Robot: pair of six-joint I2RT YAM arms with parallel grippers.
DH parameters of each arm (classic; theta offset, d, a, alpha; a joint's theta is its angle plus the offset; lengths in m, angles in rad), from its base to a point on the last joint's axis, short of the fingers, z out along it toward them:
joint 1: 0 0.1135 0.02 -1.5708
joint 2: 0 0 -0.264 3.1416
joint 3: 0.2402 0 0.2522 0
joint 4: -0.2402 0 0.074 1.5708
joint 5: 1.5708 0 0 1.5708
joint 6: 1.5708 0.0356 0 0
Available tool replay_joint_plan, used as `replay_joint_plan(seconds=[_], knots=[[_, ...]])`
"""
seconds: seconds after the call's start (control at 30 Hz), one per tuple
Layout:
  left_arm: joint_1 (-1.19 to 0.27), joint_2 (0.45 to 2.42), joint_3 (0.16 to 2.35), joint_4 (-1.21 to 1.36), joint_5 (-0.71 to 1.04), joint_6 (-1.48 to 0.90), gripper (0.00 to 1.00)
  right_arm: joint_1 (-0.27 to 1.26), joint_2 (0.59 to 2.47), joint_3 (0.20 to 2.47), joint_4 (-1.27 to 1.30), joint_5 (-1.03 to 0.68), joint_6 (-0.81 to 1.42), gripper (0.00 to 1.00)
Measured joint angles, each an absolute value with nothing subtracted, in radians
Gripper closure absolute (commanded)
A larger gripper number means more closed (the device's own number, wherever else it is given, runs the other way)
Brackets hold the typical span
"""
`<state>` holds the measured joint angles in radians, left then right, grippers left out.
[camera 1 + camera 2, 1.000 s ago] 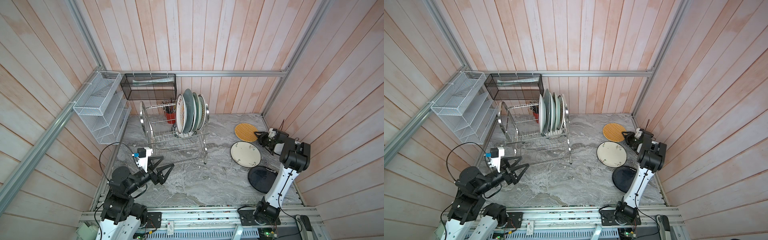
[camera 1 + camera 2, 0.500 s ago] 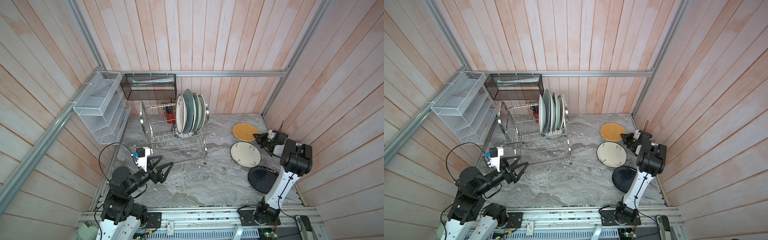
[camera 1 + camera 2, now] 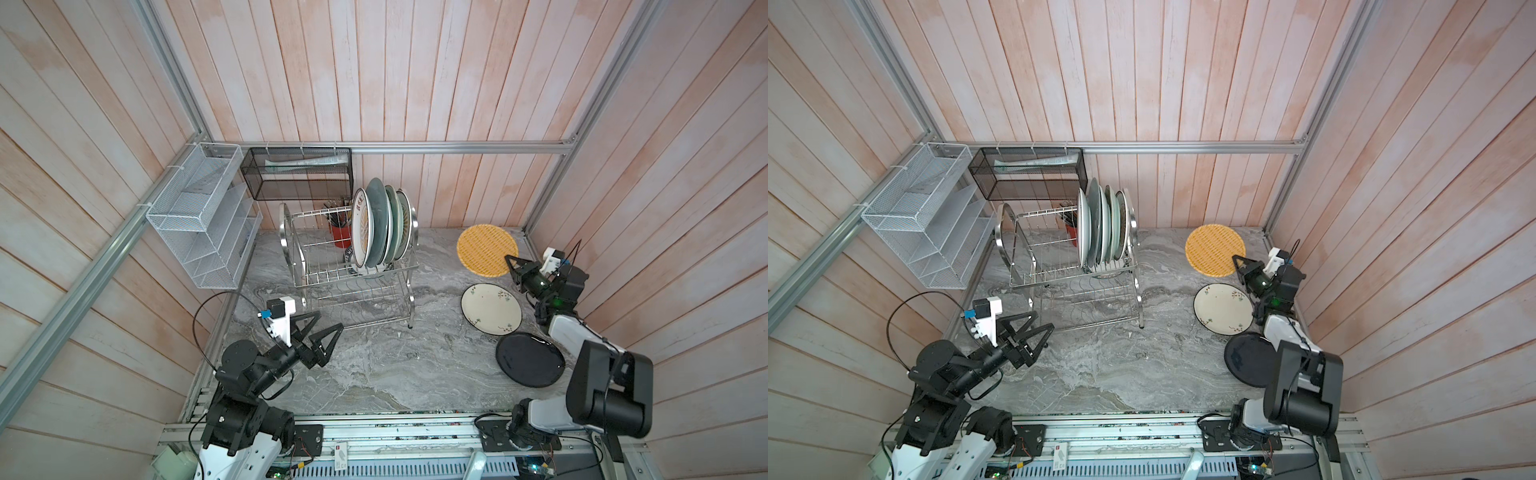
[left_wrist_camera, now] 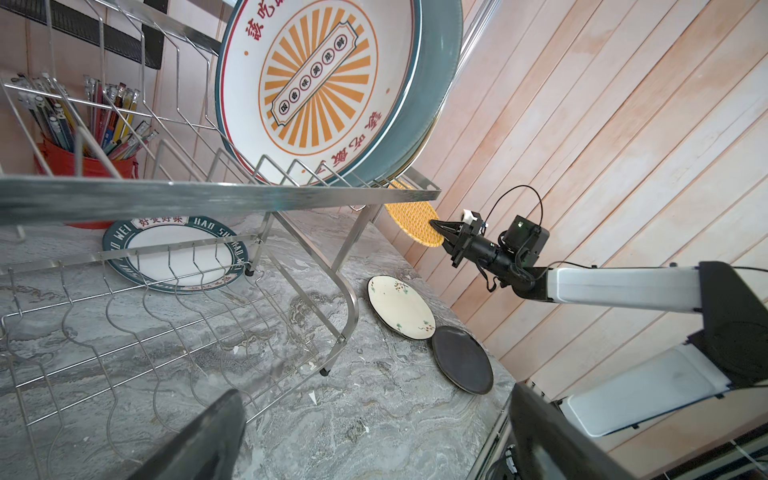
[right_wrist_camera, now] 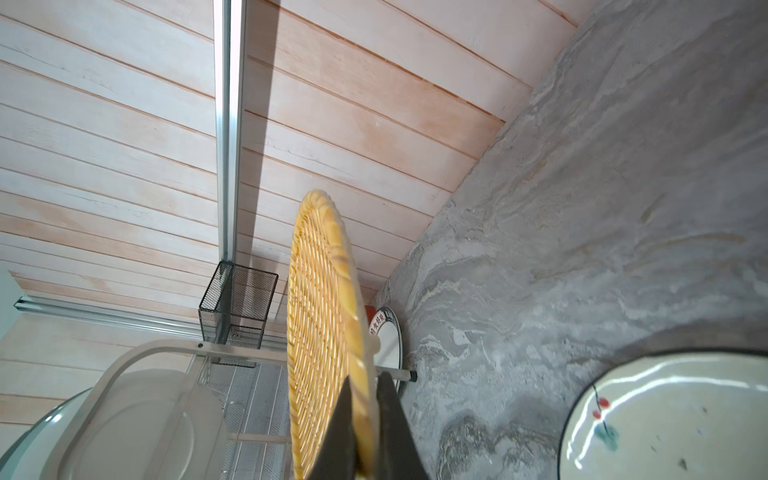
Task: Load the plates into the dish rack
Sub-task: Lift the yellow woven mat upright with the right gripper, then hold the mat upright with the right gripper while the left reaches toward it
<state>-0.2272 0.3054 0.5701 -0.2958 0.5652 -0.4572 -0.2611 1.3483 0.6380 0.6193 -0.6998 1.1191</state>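
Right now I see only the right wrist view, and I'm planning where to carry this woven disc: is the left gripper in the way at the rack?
Observer: Probably not. The left gripper hangs open and empty, well above the table in front of the dish rack.
Operator: Room on the upper tier for the woven disc?
Observer: Its half farther from your arm stands bare; the racked plates crowd the near end.

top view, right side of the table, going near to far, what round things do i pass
black plate → cream floral plate → yellow woven disc
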Motion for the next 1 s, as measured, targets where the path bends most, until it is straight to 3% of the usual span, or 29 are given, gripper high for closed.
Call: replay_joint_plan(seconds=[0.3,0.5,0.77,1.0], knots=[[-0.242,0.298,0.553,-0.25,0.57,-0.469,0.0,-0.153,0.997,0.541,0.3,-0.66,0.989,1.0],[-0.307,0.303,0.512,-0.136,0.566,-0.537,0.0,-0.143,0.926,0.516,0.184,-0.67,0.943,1.0],[-0.517,0.414,0.532,-0.038,0.43,-0.546,0.0,-0.139,0.903,0.513,0.097,-0.676,0.905,1.0],[-0.8,0.628,0.602,0.054,0.224,-0.462,0.0,-0.138,0.898,0.513,0.062,-0.678,0.905,1.0]])
